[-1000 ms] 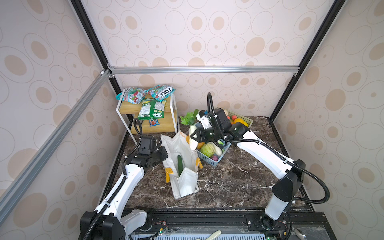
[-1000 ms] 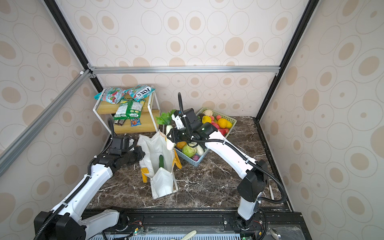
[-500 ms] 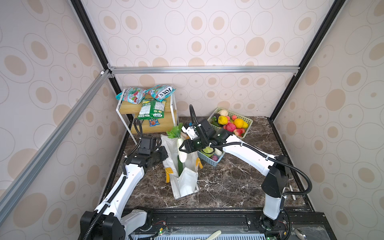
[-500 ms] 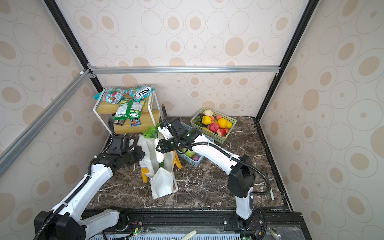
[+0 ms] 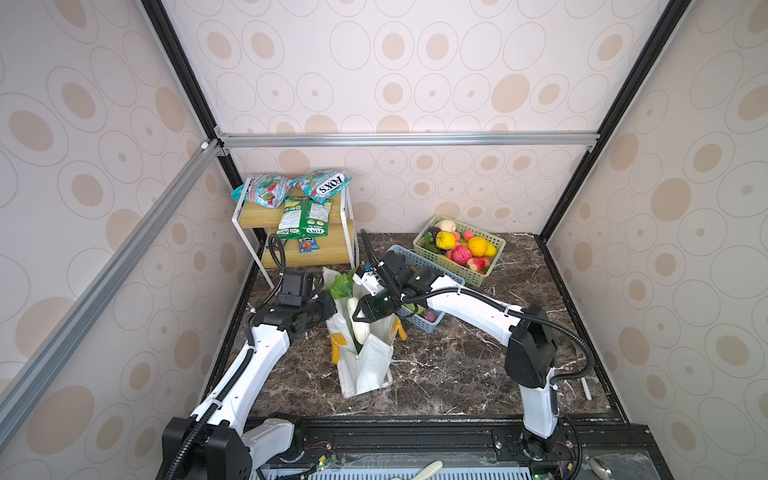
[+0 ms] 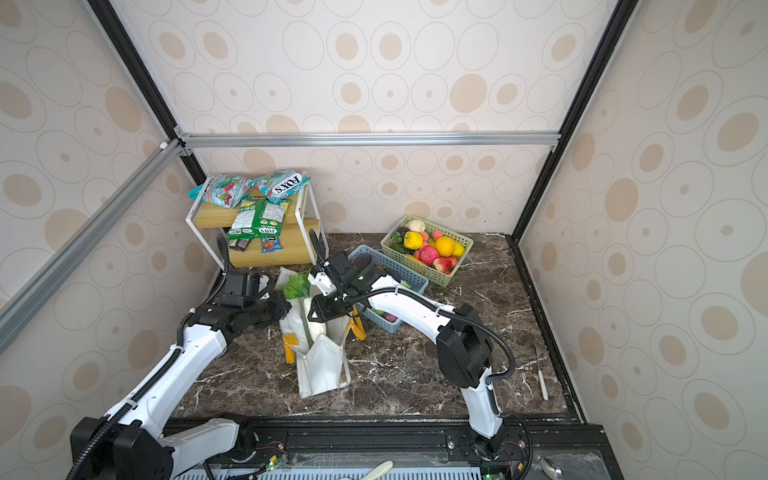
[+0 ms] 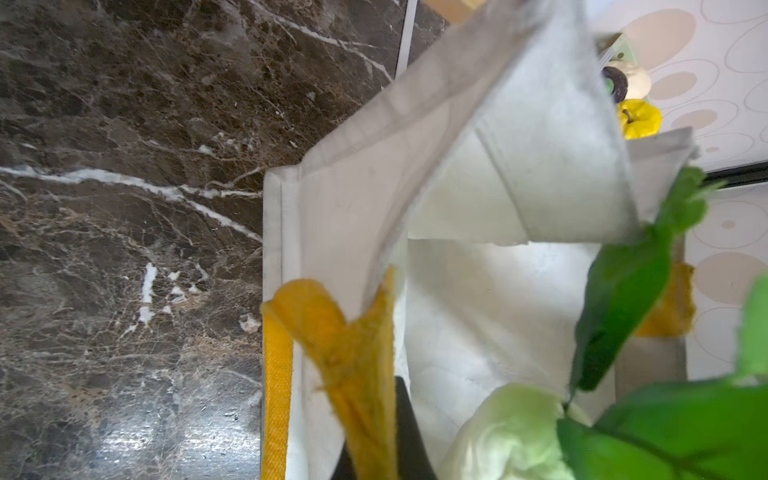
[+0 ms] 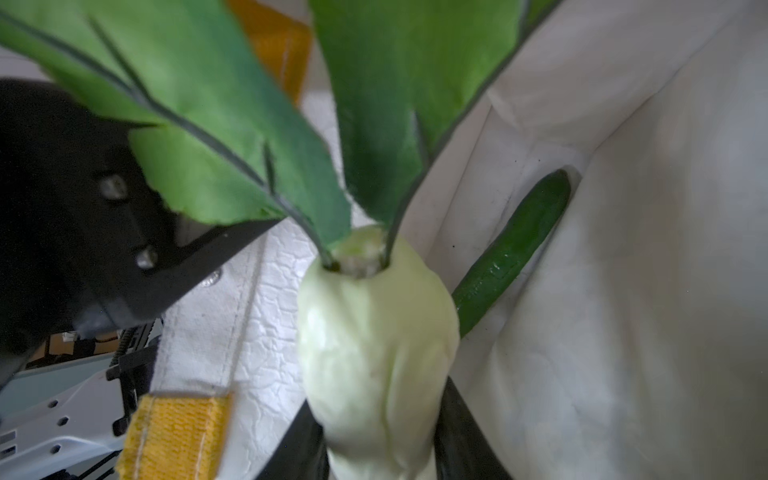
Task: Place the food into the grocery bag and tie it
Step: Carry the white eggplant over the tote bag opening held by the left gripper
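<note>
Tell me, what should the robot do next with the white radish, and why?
Probably lower it a little deeper. The right gripper grips the radish at the mouth of the grocery bag, its leaves above the rim; the left gripper holds the bag open by a yellow handle, and a cucumber already lies inside.

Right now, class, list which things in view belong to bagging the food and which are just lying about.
Belong to the job: grocery bag; white radish in the right end effector; cucumber inside the bag; toy fruit in the green basket; vegetables in the blue basket.
Lying about: snack packets; wooden shelf; white stick near the table's right edge.
</note>
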